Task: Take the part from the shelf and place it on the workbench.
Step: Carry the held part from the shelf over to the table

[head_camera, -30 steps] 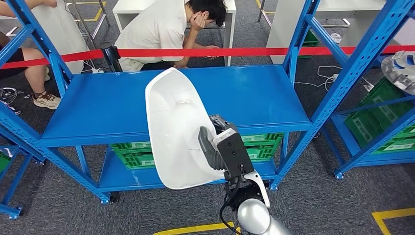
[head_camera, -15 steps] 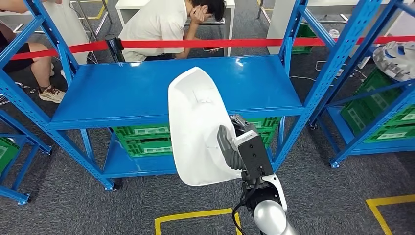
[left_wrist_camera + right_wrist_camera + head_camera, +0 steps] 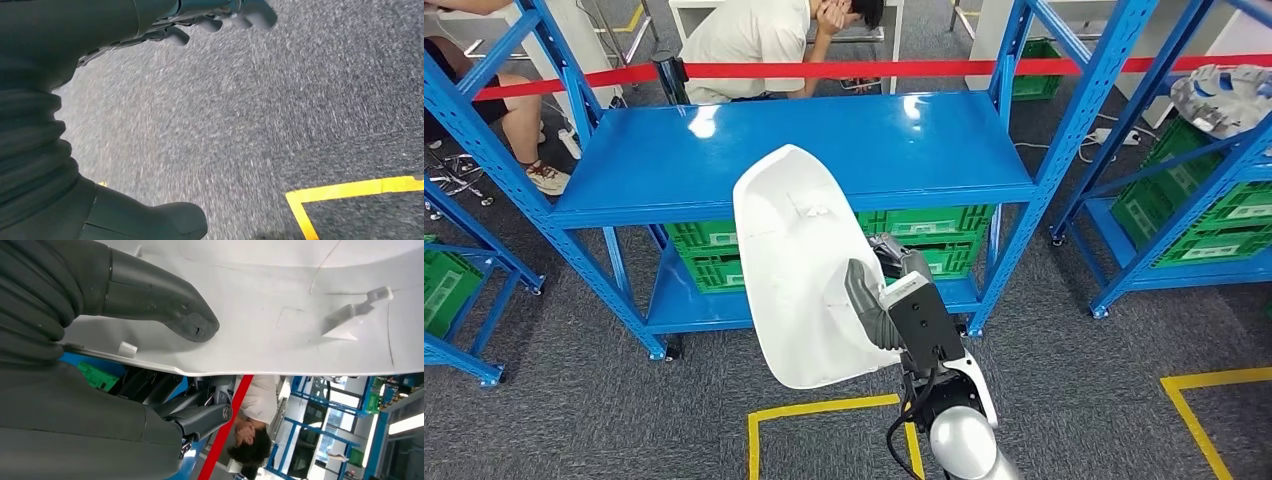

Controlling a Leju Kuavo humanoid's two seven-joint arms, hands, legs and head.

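Shelf [image 3: 794,150] farther now; right robot hand [image 3: 879,300] still gripping white part [image 3: 799,270].

Part [image 3: 799,265] before shelf [image 3: 794,150]; crates [image 3: 924,235] beneath.

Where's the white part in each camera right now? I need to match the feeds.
Head view: the white part sits centre frame, held by the right hand, in front of the blue shelf.
Right wrist view: the white part spans the upper half, thumb pressed on it.
Left wrist view: not in it.
Shared landmark: the red tape.
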